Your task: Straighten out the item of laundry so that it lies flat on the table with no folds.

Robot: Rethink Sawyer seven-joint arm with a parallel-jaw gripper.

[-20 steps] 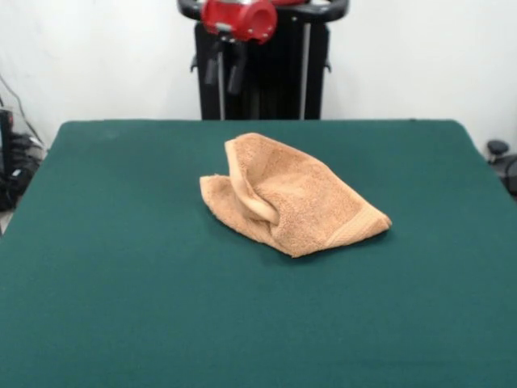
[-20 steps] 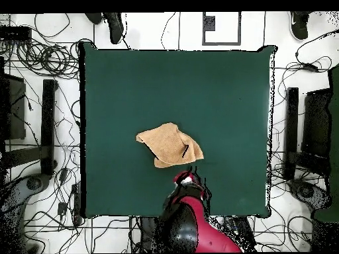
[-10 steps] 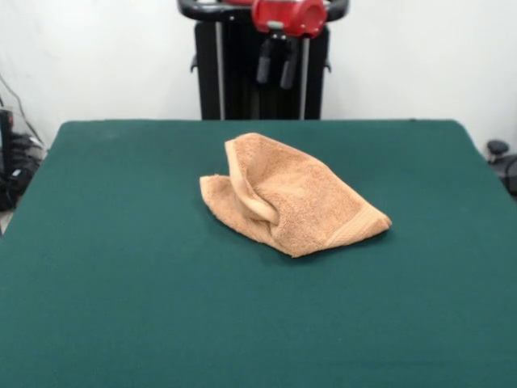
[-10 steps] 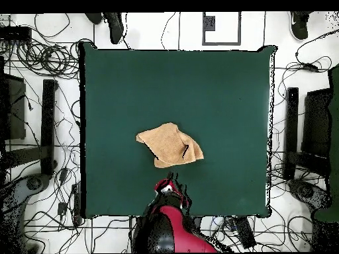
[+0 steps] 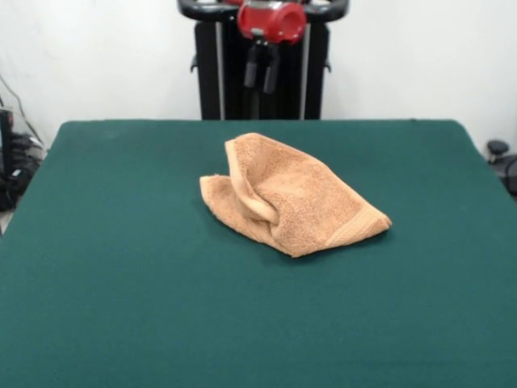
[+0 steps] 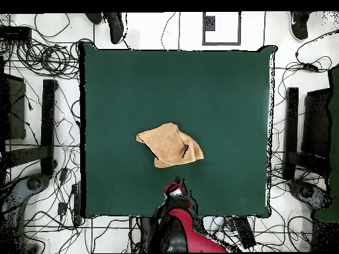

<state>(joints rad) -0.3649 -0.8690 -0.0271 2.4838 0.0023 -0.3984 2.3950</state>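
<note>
The orange-tan terry towel (image 5: 291,198) lies crumpled and folded over itself near the middle of the dark green table (image 5: 121,283), with a raised fold on its left side and a woven band along its right hem. It shows in the overhead view (image 6: 169,145) as a bunched patch. My gripper (image 5: 261,77) hangs high above the table's far edge, behind the towel and clear of it, with its two dark fingers apart and nothing between them. In the overhead view the gripper (image 6: 175,190) sits just below the towel, near the table's (image 6: 218,92) bottom edge.
The black pedestal (image 5: 262,81) stands behind the table's far edge. Cables and black stands (image 6: 46,119) lie on the floor round the table. A white wall is behind the robot.
My gripper swung right along the far edge and then came part of the way back left. The towel has not moved.
</note>
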